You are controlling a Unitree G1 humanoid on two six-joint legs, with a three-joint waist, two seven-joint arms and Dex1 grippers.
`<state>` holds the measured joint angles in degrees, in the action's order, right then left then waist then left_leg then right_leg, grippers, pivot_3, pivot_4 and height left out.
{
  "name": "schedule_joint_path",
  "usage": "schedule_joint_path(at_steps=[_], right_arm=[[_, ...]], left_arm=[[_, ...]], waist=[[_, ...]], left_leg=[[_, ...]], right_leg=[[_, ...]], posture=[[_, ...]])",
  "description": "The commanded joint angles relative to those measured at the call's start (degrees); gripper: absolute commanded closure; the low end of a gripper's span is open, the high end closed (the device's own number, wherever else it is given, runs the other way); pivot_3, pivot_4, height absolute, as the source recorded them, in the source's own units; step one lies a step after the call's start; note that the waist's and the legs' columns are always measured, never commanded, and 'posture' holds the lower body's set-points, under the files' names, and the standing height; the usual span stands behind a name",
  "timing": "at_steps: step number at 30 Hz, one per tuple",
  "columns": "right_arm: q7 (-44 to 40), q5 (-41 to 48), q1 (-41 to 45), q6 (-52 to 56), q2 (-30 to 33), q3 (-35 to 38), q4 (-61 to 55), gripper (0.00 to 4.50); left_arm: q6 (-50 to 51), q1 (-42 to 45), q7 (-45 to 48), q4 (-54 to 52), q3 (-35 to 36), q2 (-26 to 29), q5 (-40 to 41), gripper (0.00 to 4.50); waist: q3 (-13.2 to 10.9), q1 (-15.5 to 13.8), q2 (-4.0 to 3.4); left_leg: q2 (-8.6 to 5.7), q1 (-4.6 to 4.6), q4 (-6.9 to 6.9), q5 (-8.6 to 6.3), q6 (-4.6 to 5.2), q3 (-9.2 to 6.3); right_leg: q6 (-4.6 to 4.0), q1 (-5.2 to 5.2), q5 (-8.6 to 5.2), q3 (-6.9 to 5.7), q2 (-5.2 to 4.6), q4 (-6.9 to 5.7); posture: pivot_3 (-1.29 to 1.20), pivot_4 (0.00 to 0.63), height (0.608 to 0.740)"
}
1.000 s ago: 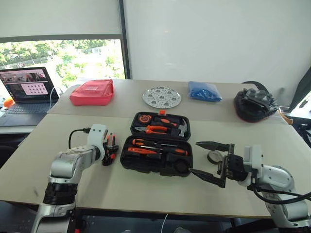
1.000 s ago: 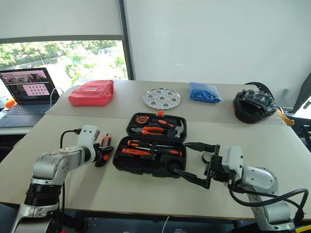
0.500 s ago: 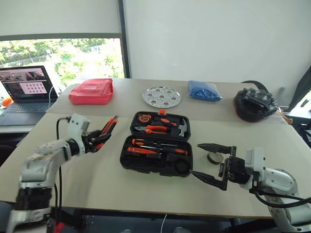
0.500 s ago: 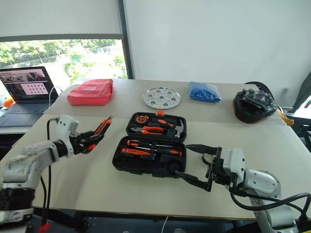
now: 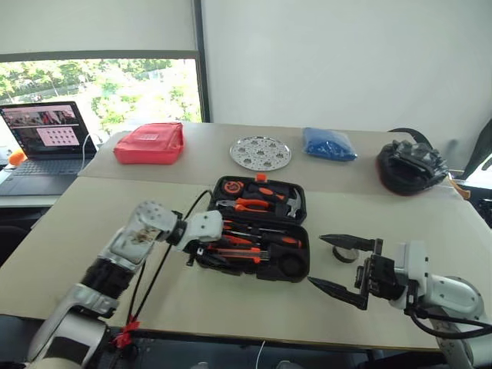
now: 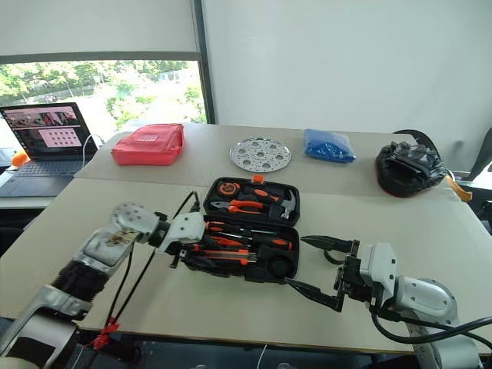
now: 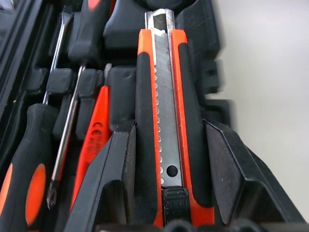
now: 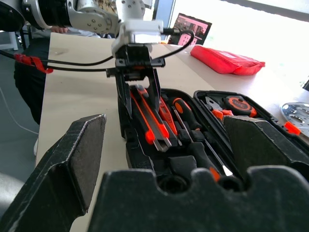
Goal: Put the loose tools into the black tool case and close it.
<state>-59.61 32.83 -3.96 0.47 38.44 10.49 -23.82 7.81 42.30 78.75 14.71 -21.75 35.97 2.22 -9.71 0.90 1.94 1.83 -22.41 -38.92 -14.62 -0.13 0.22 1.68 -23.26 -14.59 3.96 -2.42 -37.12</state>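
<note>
The black tool case [image 5: 254,270] lies open at the table's middle, with screwdrivers [image 7: 29,159] and a slim orange tool [image 7: 94,135] in its near half. My left gripper [image 5: 201,250] is at the case's left end, shut on the orange-black utility knife [image 7: 161,121]. The knife lies low along a recess by the case's near edge; whether it is seated there I cannot tell. To the right of the case my right gripper [image 5: 316,260] stands wide open and holds nothing. A small dark tape roll [image 5: 344,254] rests on the table, partly hidden behind that gripper's far finger.
Pliers [image 5: 247,205], a hammer and a tape measure sit in the case's far half. At the back of the table are a red pouch [image 5: 150,143], a perforated metal disc [image 5: 260,152], a blue bag [image 5: 329,144] and a black helmet-like object [image 5: 411,167]. A laptop [image 5: 42,146] stands far left.
My left arm swung right from beside the case, carrying the utility knife, and lowered it into the case's near half. The right gripper stayed where it was, open.
</note>
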Motion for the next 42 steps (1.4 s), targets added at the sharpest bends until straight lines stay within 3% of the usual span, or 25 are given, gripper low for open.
schedule_joint_path(at_steps=[1,27,28,34,37,41,42], right_arm=[[1.05,0.74,-0.50,-0.15,-0.25,1.26,-2.77,0.00],[1.61,-0.31,0.07,-0.30,-0.93,-0.73,-1.93,0.00],[1.68,-0.31,0.15,-0.19,-0.93,-0.81,-2.00,0.00],[1.84,-0.15,0.26,0.25,-0.81,-0.98,-2.17,0.00],[1.83,-0.20,0.79,0.63,-0.71,-1.29,-1.98,0.00],[1.82,-0.18,1.56,0.98,-0.72,-1.63,-1.69,0.00],[1.80,-0.18,1.69,1.06,-0.74,-1.69,-1.66,0.00]], left_arm=[[-1.89,1.61,0.01,1.23,-1.01,-0.77,-1.88,2.87],[-2.85,4.85,5.11,6.85,-2.66,-7.07,-4.16,2.87],[-2.78,4.77,5.01,6.78,-2.62,-7.05,-4.39,2.37],[-4.45,5.61,2.56,6.04,2.83,-8.43,-0.56,0.44],[-1.09,6.34,5.04,3.02,7.71,-7.38,5.89,0.44],[-2.19,6.28,5.91,3.50,10.60,-5.57,8.75,0.44],[-3.10,5.97,5.89,3.82,11.05,-5.08,8.88,0.96]], waist=[[0.00,-0.07,0.00],[0.01,-1.67,-0.01],[0.01,-1.66,-0.01],[0.01,-1.48,-0.02],[0.01,-1.26,-0.01],[0.01,-0.50,-0.02],[0.01,-0.32,-0.02]], left_leg=[[0.00,0.01,0.00,0.00,0.00,-0.01],[-0.09,0.03,-0.15,0.00,0.00,-0.03],[-0.09,0.03,-0.15,0.01,0.00,-0.03],[-0.08,0.00,-0.15,0.00,0.00,-0.04],[-0.06,-0.05,-0.13,-0.02,0.03,-0.05],[-0.04,-0.04,-0.14,-0.01,0.03,-0.05],[-0.04,-0.01,-0.13,-0.01,0.03,-0.05]], right_leg=[[0.00,0.02,0.00,-0.01,0.00,-0.01],[0.11,0.16,0.01,0.00,-0.05,0.01],[0.11,0.15,0.01,0.00,-0.05,0.01],[0.11,0.13,0.01,0.00,-0.04,0.01],[0.10,0.04,0.01,-0.01,-0.02,0.00],[0.09,0.03,0.02,-0.01,-0.02,-0.04],[0.09,0.06,0.02,0.00,-0.02,-0.04]], posture=[[0.00,0.150,0.740],[0.00,0.150,0.740],[0.00,0.150,0.740],[0.00,0.150,0.740],[0.00,0.150,0.740],[0.00,0.150,0.740],[0.00,0.150,0.740]])
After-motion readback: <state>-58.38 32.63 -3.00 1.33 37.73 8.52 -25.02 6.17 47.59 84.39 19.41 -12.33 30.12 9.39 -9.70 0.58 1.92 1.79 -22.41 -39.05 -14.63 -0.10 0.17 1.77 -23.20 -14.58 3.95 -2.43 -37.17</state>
